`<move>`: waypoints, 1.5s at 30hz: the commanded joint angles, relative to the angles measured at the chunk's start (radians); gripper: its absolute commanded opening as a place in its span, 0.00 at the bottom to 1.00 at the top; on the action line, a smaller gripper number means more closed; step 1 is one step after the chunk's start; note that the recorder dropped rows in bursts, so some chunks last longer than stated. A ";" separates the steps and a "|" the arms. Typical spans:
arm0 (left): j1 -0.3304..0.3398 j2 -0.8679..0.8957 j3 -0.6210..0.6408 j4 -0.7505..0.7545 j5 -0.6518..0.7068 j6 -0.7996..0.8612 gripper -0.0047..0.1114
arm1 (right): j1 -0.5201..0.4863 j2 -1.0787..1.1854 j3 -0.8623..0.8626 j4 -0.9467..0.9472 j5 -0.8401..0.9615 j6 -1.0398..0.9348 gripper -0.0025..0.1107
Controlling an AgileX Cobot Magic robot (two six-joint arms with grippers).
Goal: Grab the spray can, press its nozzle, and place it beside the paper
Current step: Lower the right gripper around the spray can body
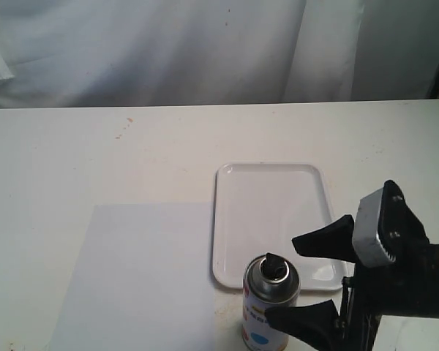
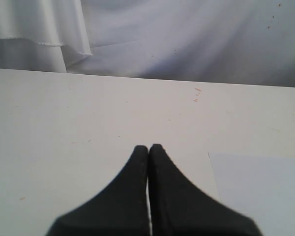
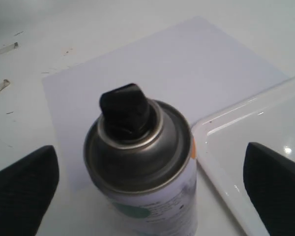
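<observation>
The spray can (image 1: pixel 269 307) stands upright at the table's front edge, right of the paper (image 1: pixel 135 278) and in front of the white tray. Its silver dome carries the black nozzle (image 1: pixel 275 266). My right gripper (image 1: pixel 301 281) is open, its two black fingers (image 1: pixel 323 243) spread either side of the can without touching it. In the right wrist view the can (image 3: pixel 147 182) fills the middle, the nozzle (image 3: pixel 125 109) on top, with the paper (image 3: pixel 162 73) behind it. My left gripper (image 2: pixel 148 147) is shut on nothing, over bare table near a corner of the paper (image 2: pixel 260 191).
A glossy white rimmed tray (image 1: pixel 272 219) lies just behind and right of the can, its edge close to the paper's right side; the same tray (image 3: pixel 265 132) shows in the right wrist view. White cloth hangs behind the table.
</observation>
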 commanded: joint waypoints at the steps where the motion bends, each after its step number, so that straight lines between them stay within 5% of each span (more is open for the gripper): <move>1: 0.001 -0.005 0.005 0.000 -0.006 0.001 0.04 | 0.021 0.000 -0.001 -0.015 0.028 0.008 0.84; 45: 0.001 -0.005 0.005 0.000 -0.006 0.001 0.04 | 0.022 0.243 -0.003 0.129 -0.044 -0.154 0.82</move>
